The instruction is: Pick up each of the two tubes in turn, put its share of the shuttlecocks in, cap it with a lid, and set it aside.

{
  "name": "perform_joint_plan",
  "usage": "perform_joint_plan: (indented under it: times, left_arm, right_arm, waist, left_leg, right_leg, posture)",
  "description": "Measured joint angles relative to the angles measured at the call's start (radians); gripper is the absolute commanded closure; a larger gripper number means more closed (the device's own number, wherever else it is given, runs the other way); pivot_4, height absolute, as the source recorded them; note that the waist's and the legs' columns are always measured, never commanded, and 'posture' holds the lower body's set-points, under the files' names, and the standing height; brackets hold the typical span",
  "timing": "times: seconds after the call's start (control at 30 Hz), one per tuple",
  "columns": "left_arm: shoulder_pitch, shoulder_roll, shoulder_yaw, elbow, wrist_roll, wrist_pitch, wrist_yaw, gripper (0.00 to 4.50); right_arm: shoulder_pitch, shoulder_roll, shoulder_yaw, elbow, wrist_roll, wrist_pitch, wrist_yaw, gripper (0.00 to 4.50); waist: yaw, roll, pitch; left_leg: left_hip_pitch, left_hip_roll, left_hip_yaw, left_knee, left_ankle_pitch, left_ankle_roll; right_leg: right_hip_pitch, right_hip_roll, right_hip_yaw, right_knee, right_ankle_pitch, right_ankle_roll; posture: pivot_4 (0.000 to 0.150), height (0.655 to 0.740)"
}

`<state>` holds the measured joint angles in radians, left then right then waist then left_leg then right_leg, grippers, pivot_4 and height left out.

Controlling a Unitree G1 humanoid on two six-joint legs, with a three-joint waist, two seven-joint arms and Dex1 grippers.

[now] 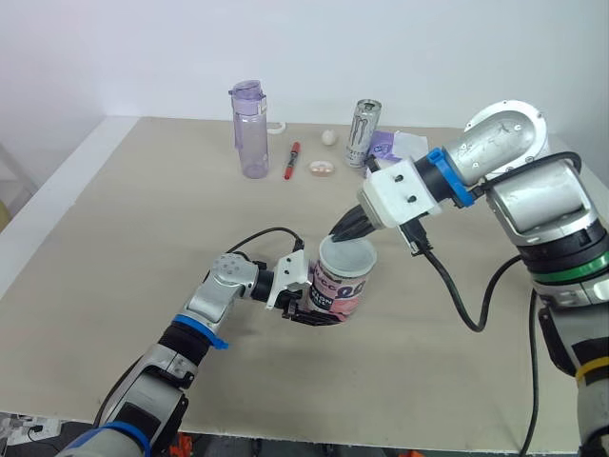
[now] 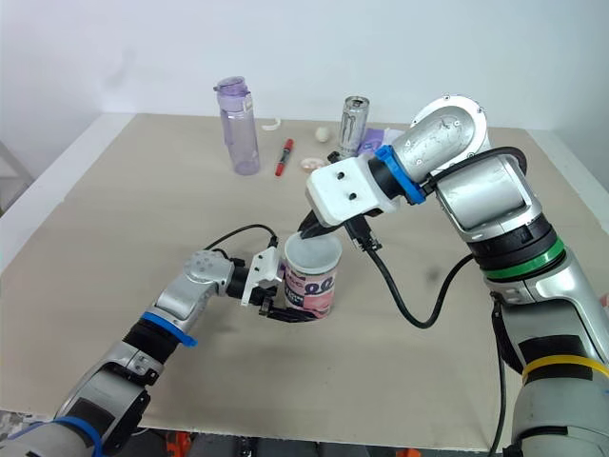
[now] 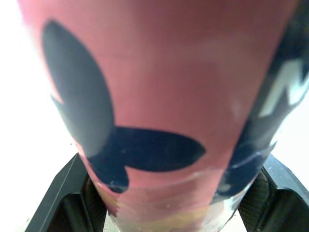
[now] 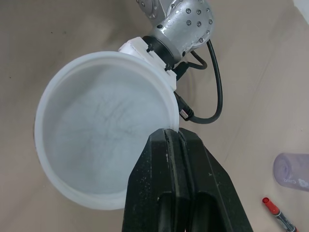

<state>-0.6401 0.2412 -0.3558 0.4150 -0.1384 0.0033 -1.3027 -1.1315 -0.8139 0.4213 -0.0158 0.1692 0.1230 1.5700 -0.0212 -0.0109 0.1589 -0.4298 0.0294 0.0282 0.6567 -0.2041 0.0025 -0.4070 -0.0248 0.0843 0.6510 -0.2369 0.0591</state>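
A pink tube [image 1: 340, 293] with dark blue print stands upright near the table's middle. My left gripper [image 1: 309, 295] is shut on its lower part from the left, one finger [image 3: 63, 193] on each side of it. A translucent white lid [image 1: 347, 255] sits at the tube's mouth and hides the inside. My right gripper [image 1: 338, 233] comes down from the right and is shut on the lid's rim. In the right wrist view the lid [image 4: 101, 130] is a round disc, with the right gripper [image 4: 173, 137] pinching its edge.
At the table's far side stand a purple water bottle [image 1: 250, 129] and a silver can [image 1: 363, 133]. Beside them lie a red marker [image 1: 293, 160], a small white ball [image 1: 329, 137] and a purple and white packet [image 1: 395, 145]. Black cables hang from both wrists.
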Motion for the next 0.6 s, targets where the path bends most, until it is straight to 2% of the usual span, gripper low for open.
perform_joint_plan:
  times: [0.27,0.43,0.6]
  left_arm:
    - [0.0,0.001,0.0,-0.001,0.0,0.002,0.0,1.44]
    - [0.0,0.001,-0.001,-0.001,0.0,0.001,0.001,1.44]
    - [0.0,0.003,-0.001,-0.002,0.0,0.003,0.001,1.44]
  right_arm:
    - [0.002,0.0,0.0,-0.001,0.005,-0.003,0.0,4.37]
    - [0.017,-0.013,0.0,-0.023,0.014,0.003,0.0,2.98]
    - [0.019,-0.02,-0.004,-0.029,0.022,0.025,0.001,2.87]
  waist:
    - [0.0,0.0,0.0]
    - [0.0,0.0,0.0]
    - [0.0,0.0,0.0]
  left_leg:
    - [0.0,0.0,0.0,0.0,0.0,0.0]
    - [0.0,0.0,0.0,0.0,0.0,0.0]
    - [0.0,0.0,0.0,0.0,0.0,0.0]
  right_leg:
    - [0.0,0.0,0.0,0.0,0.0,0.0]
    - [0.0,0.0,0.0,0.0,0.0,0.0]
    - [0.0,0.0,0.0,0.0,-0.001,-0.003]
  posture:
    - [0.15,0.74]
    - [0.15,0.74]
    - [0.15,0.74]
